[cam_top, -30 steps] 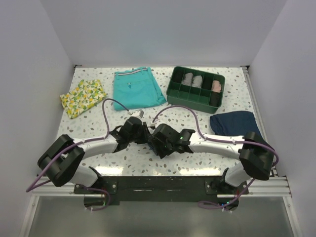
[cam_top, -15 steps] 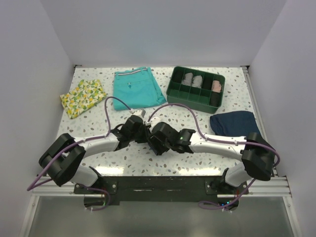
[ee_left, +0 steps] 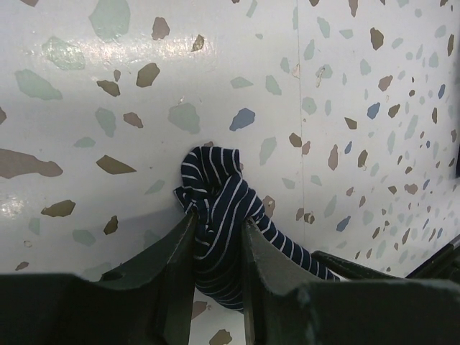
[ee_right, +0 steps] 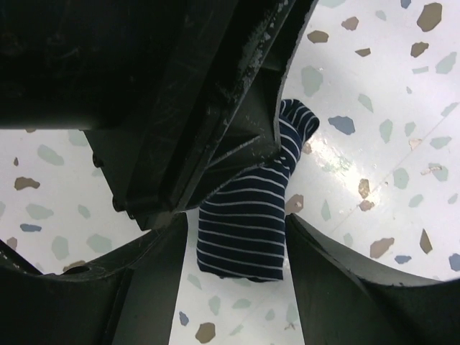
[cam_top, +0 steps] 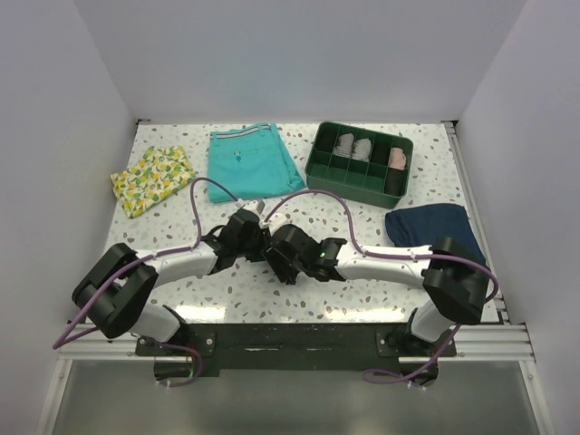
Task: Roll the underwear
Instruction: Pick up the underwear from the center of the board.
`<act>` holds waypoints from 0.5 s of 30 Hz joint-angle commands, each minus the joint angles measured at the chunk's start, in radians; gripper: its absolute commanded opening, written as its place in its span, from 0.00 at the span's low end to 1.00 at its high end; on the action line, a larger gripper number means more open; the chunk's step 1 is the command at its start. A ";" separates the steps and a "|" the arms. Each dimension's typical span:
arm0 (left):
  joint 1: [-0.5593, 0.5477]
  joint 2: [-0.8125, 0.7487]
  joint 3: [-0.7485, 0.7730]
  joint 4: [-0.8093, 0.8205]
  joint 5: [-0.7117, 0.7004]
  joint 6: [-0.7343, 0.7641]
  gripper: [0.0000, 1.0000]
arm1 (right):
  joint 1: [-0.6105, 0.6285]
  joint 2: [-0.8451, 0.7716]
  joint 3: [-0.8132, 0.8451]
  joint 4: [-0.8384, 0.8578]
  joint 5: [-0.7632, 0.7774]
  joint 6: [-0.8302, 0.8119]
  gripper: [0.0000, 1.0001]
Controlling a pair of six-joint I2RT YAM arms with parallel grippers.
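Shifting leftward since a second ago, the right tool (ee_right: 236,241) is crowding the left tool (ee_left: 217,224) at the near middle of the speckled white bench (ee_left: 144,93). The left tool is pinching the small dark navy pinstriped cloth underwear (ee_left: 215,183), which is lying bunched on the bench. The right tool's jaws are standing apart, straddling the roll's other end without clamping it.

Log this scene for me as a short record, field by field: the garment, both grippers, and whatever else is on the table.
garment: small navy pinstriped cloth underwear, bunched into a roll on the speckled table
left gripper: shut on the underwear
right gripper: open, fingers flanking the roll
elsewhere: teal shorts, lemon-print cloth, plain navy garment, green divided tray
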 commanded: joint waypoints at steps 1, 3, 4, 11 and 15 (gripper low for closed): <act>-0.031 0.034 -0.020 -0.098 -0.069 0.034 0.17 | 0.014 0.046 -0.046 0.104 -0.025 -0.004 0.61; -0.031 0.034 -0.024 -0.092 -0.062 0.027 0.16 | 0.014 0.032 -0.080 0.136 -0.015 0.010 0.61; -0.033 0.037 -0.026 -0.088 -0.062 0.026 0.15 | 0.014 0.023 -0.094 0.150 0.001 0.027 0.61; -0.033 0.046 -0.030 -0.077 -0.033 0.011 0.11 | 0.014 -0.008 -0.203 0.232 0.051 0.085 0.61; -0.031 0.045 -0.032 -0.077 -0.033 0.009 0.10 | 0.014 -0.003 -0.230 0.275 0.045 0.102 0.61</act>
